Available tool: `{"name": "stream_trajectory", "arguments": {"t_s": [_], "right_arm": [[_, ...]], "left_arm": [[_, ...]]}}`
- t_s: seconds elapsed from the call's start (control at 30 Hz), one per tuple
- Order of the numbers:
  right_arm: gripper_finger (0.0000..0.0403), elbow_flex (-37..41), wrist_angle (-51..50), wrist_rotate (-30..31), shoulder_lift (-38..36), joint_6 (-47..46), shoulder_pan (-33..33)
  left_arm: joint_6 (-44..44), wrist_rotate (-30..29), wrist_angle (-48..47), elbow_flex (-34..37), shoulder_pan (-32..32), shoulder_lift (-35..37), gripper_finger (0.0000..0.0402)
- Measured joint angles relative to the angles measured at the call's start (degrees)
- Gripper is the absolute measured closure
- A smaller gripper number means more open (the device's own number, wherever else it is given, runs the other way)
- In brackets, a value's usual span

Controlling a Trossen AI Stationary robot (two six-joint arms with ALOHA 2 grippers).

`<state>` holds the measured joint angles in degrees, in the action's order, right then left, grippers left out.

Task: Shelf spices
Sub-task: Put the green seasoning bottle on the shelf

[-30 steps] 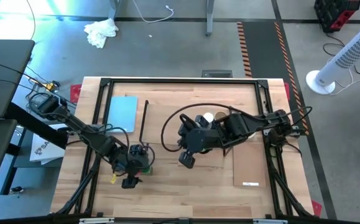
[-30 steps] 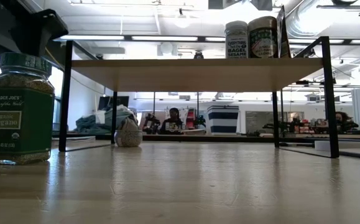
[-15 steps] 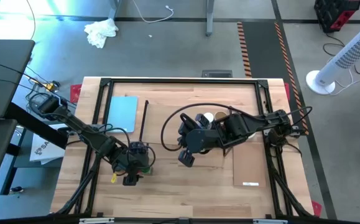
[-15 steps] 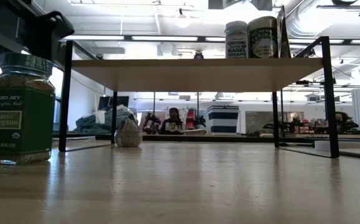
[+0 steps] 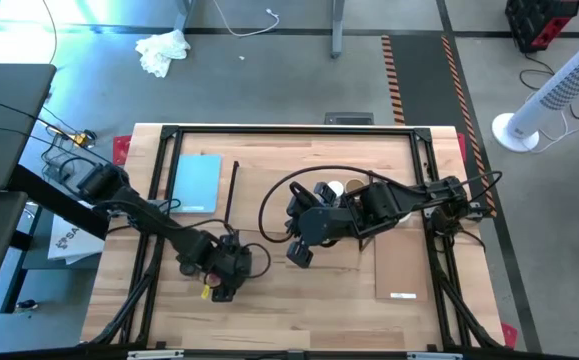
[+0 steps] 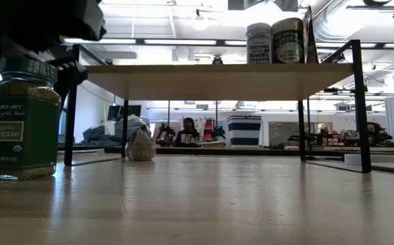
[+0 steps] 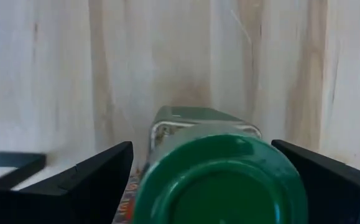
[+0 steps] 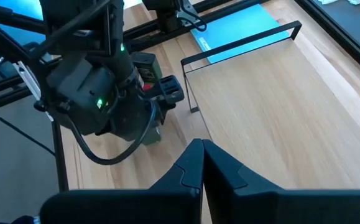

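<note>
A green-lidded oregano jar [image 6: 20, 119] stands upright on the table near its left side. My left gripper [image 5: 224, 275] is above it, pointing down. In the left wrist view it [image 7: 201, 149] is open, with one finger on each side of the green lid [image 7: 220, 183]; whether they touch it I cannot tell. The shelf [image 6: 210, 80] stands mid-table on black wire end frames [image 5: 231, 195]. Two spice jars [image 6: 258, 42] [image 6: 287, 41] stand on the right end of its plank. My right gripper [image 8: 203, 165] is shut and empty, hovering at mid-table [image 5: 299, 255].
A small dark tin [image 7: 198, 118] stands right beside the oregano jar. A light-blue pad [image 5: 197, 182] lies far left, and a thin loose board [image 5: 404, 265] lies on the right. The black table frame [image 5: 159, 200] runs along the edges. People sit in the room beyond.
My left gripper has moved down, over the oregano jar. In the low view its dark body now covers the jar's lid area, where before it was higher up. The jar stays in place and my right arm has kept still.
</note>
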<state>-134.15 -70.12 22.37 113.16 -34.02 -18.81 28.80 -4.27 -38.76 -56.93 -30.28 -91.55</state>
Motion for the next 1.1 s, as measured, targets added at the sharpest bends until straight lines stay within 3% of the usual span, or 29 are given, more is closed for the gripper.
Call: {"name": "stream_trajectory", "arguments": {"t_s": [0.13, 0.33, 0.63, 0.83, 0.97, 1.1], "right_arm": [[0.0403, 0.0, 0.01, 0.0, 0.0, 0.0, 0.0], [0.0403, 0.0, 0.01, -0.04, 0.0, 0.0, 0.02], [0.0403, -0.89, -0.89, -2.56, -0.71, 4.8, -1.1], [0.0403, -0.87, -2.18, 0.6, -3.39, 4.53, -1.55], [0.0403, -0.9, -3.6, 5.07, -6.05, 4.07, -1.9], [0.0403, -0.9, -4.25, 7.81, -7.94, 3.14, -1.86]], "left_arm": [[1.43, 0.72, 1.12, 0.02, 0.0, -0.17, 0.0068], [2.01, 2.14, -0.25, -0.27, 0.75, 0.96, 0.0216], [1.04, 1.77, -7.17, -6.7, 1.44, 12.35, 0.0217], [-0.11, -5.7, -8.02, -14.35, 1.77, 21.3, 0.0217], [-5.72, -12.94, -9.9, -21.62, 5.35, 21.72, 0.0217], [-11.56, -11.03, -14.47, -29.06, 14.11, 17.02, 0.0217]]}}
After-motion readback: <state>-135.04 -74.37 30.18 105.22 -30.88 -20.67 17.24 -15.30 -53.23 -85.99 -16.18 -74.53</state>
